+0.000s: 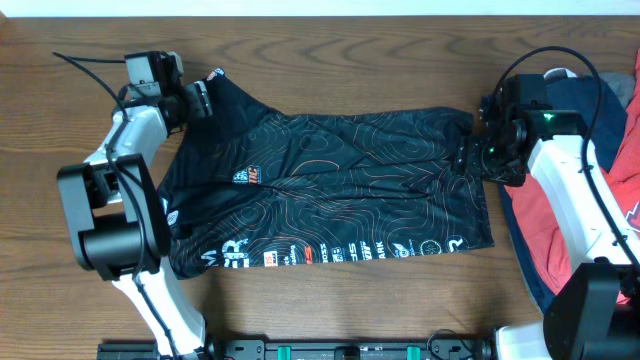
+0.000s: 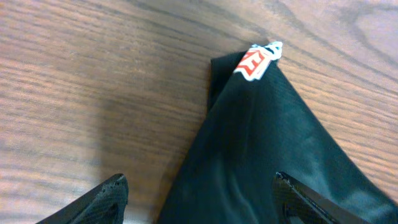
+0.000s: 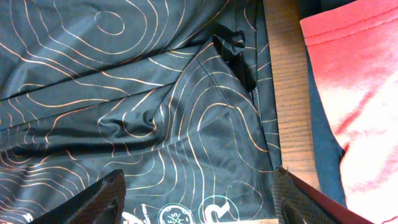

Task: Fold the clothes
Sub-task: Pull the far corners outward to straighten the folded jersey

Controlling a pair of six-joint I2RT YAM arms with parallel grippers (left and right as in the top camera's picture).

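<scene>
The clothes here are chiefly a black jersey [image 1: 330, 190] with thin wavy lines, lying spread across the middle of the table, its logo row along the near edge. My left gripper [image 1: 200, 100] hovers at its far left corner and stands open. In the left wrist view that corner [image 2: 261, 143] ends in a red-and-white tag [image 2: 255, 62], and the left gripper [image 2: 199, 196] has nothing pinched. My right gripper [image 1: 470, 150] is open over the jersey's right end. In the right wrist view the jersey [image 3: 124, 112] lies rumpled beneath the open gripper [image 3: 199, 190].
Red-and-navy garments [image 1: 540, 230] lie heaped at the right edge under the right arm; they show as red cloth [image 3: 354, 93] beside a strip of bare wood [image 3: 286, 93]. The wooden table [image 1: 330, 60] shows beyond the jersey. Cables trail behind both arms.
</scene>
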